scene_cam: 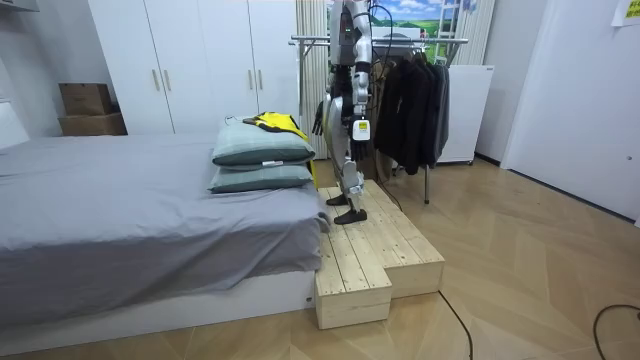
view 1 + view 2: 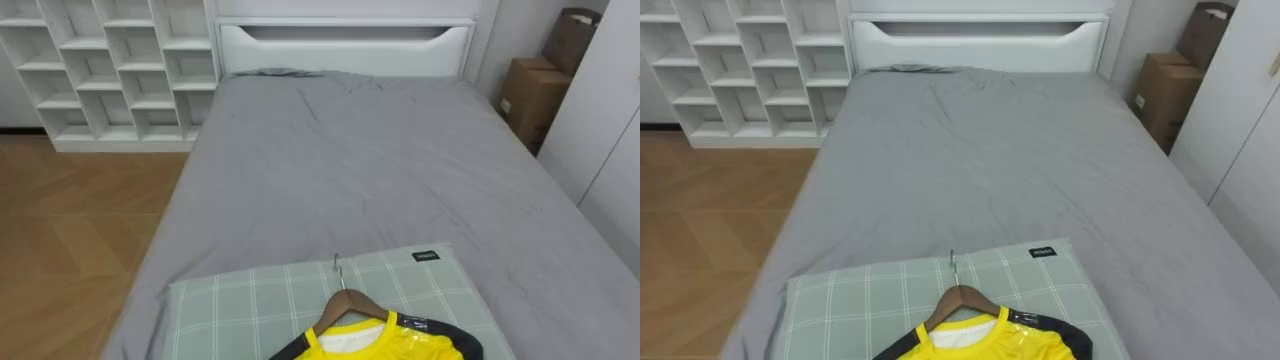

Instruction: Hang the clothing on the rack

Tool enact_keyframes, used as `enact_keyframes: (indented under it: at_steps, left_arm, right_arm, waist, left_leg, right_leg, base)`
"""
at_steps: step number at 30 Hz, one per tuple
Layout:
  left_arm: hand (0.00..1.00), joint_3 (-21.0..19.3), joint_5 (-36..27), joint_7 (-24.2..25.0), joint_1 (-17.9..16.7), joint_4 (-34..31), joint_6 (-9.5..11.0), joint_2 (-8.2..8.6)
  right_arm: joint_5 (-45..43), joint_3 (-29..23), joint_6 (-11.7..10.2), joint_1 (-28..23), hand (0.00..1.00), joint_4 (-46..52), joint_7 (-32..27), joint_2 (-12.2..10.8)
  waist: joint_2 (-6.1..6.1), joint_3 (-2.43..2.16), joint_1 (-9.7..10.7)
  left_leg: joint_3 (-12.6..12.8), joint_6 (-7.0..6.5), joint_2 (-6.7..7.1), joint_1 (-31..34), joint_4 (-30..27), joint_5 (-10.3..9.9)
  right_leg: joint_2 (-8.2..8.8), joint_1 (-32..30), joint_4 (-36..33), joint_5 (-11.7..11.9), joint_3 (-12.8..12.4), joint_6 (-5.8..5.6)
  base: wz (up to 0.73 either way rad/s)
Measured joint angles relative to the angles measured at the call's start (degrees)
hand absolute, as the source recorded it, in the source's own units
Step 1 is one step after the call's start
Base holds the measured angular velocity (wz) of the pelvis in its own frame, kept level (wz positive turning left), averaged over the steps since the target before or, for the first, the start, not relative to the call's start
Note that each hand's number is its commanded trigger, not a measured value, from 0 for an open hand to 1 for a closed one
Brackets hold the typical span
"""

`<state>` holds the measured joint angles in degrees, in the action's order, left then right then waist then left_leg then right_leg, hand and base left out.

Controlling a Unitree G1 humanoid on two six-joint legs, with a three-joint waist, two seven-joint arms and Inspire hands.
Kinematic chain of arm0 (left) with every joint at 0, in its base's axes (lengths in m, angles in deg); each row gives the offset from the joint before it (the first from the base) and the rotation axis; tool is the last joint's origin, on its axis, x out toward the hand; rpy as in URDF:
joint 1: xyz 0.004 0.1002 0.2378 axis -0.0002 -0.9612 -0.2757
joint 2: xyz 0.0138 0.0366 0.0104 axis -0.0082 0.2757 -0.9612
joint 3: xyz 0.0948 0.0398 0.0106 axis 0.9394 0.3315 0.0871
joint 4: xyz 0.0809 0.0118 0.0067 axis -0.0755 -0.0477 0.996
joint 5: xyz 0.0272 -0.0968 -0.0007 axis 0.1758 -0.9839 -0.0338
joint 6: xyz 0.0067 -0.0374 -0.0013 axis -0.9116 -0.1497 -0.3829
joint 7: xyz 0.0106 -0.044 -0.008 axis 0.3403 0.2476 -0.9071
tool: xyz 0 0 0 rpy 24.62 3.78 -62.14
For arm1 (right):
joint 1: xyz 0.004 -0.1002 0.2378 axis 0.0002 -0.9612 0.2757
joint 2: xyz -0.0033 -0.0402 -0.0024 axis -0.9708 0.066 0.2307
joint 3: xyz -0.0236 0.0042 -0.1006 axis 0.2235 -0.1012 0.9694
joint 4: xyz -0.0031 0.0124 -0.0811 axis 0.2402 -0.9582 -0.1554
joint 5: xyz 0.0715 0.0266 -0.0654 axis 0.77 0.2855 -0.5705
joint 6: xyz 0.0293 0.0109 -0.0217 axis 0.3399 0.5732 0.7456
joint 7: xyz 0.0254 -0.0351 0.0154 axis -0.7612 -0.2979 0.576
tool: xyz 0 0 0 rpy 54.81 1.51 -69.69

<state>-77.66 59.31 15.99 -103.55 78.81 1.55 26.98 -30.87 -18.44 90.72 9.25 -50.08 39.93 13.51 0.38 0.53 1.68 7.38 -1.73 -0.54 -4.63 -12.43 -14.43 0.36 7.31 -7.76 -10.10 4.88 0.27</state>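
Yellow shirt (image 2: pixel 390 345) on wooden hanger (image 2: pixel 345 298), lying on green checked pillow (image 2: pixel 250 300) at foot of grey bed (image 2: pixel 350 170).

Left robot hand (image 1: pixel 361 128) low beside the hip and right robot hand (image 1: pixel 321 116) just ahead of the body, near the shirt; both too small in the room view to tell how far open, or whether holding anything. Small dark label (image 2: pixel 426 256) at pillow corner, print too small to read. Seen from the eye views: white headboard (image 2: pixel 345 45), cubby shelf (image 2: pixel 110 70) left, cardboard boxes (image 2: pixel 535 95) right. Seen from the room view: second pillow (image 1: pixel 262 178) stacked beneath, wooden platform (image 1: pixel 375 255) underfoot at bed's end, clothes rack (image 1: pixel 400 42) with dark garments (image 1: pixel 410 110) behind, white wardrobe (image 1: pixel 190 60) beyond.
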Motion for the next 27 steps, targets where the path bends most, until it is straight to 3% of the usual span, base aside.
enact_keyframes:
  at_steps: [2,9,19,27]
  left_arm:
    - [0.0,0.02,0.01,0.0,0.01,0.0,0.0,-0.01]
    - [0.0,0.99,-0.34,-0.02,-0.02,0.07,0.17,-0.1]
    - [0.0,1.4,-0.21,0.18,-0.05,0.06,0.24,0.02]
    - [0.0,1.9,0.14,-0.34,0.01,-0.02,0.21,0.02]
  right_arm:
    - [1.89,-0.09,0.97,-0.04,0.0,-0.02,0.07,-0.02]
    - [5.59,-0.09,0.87,-1.15,0.0,0.62,0.73,-0.1]
    - [4.24,-0.02,-0.45,-1.29,0.0,0.94,1.77,0.19]
    - [3.25,0.23,-0.24,-1.06,0.0,0.3,2.0,0.42]
  waist:
    - [0.03,0.0,0.2]
    - [-0.1,0.04,0.73]
    - [-0.71,0.15,0.99]
    - [-0.63,0.17,0.97]
  left_leg:
    - [0.06,0.0,0.0,0.0,0.0,0.0]
    - [0.41,0.0,-0.46,-0.16,0.22,0.0]
    - [0.81,0.03,-0.8,-0.06,0.26,0.01]
    - [0.5,0.05,-0.71,-0.34,0.23,0.01]
  right_leg:
    - [0.0,0.01,-0.01,0.0,0.01,0.0]
    - [-0.06,-0.06,-0.13,0.04,-0.11,0.01]
    - [-0.29,-0.76,-0.97,0.11,-0.15,0.11]
    - [-0.34,-0.46,-0.86,0.11,-0.09,0.11]
  base:
    - [0.0]
    - [0.0]
    - [-0.01]
    - [0.0]
